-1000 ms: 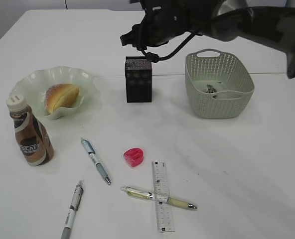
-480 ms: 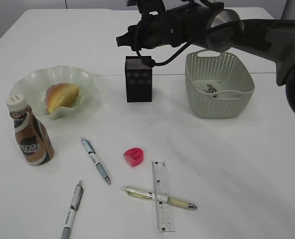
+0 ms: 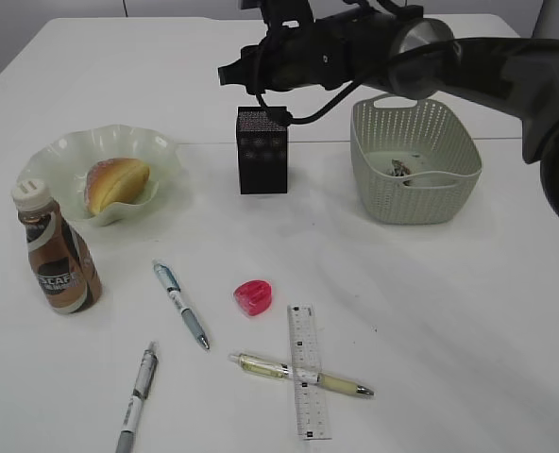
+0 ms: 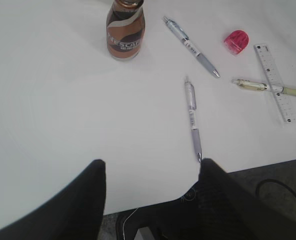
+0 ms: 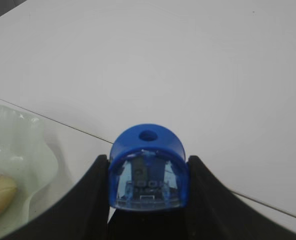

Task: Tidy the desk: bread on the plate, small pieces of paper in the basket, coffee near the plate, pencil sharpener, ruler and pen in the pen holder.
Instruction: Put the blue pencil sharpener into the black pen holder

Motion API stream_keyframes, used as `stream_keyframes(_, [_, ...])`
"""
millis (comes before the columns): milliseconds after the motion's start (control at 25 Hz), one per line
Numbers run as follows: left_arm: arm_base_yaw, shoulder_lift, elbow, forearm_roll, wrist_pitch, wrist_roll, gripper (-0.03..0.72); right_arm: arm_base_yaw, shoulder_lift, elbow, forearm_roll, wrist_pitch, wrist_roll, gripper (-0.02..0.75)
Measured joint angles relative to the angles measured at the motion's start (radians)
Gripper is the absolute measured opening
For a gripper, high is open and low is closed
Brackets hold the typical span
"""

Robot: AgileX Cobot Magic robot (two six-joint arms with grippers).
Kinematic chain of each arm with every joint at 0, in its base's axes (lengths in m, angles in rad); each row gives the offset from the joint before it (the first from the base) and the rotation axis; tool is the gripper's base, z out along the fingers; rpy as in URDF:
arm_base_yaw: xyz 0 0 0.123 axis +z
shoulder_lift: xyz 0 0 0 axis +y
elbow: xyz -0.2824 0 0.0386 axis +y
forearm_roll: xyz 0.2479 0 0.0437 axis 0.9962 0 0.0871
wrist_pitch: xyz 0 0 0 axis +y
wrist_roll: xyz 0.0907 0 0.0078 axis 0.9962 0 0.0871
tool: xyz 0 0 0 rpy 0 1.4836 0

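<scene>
A: Exterior view, from the left. The coffee (image 3: 57,253) stands just beside the plate (image 3: 161,151), and the bread (image 3: 117,184) lies on the plate. I think those two jobs are done.

B: What comes next along the desk (image 3: 468,311)?

A: A grey pen (image 3: 138,396), a blue pen (image 3: 181,305), a pink pencil sharpener (image 3: 253,296), then a yellow pen (image 3: 301,374) lying across the ruler (image 3: 308,370). All of them still need to go in the pen holder (image 3: 262,151).

B: And the basket (image 3: 415,160)?

A: It has something small inside. I cannot tell if it is paper.

B: What are the arms doing?

A: The right gripper (image 5: 148,172) is squeezing a blue pencil sharpener (image 5: 148,167). It is round on top, see-through, with a hole. In the exterior view the arm hangs over the pen holder, so I think it will drop it in there. The left gripper (image 4: 150,175) is wide apart, with nothing in it, by the near desk edge.
</scene>
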Motion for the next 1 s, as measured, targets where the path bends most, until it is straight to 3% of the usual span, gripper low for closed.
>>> stream_keyframes(1000, [0.000,0.000,0.000,-0.002,0.000,0.000,0.433,0.000,0.030,0.002,0.002,0.051,0.000,0.289])
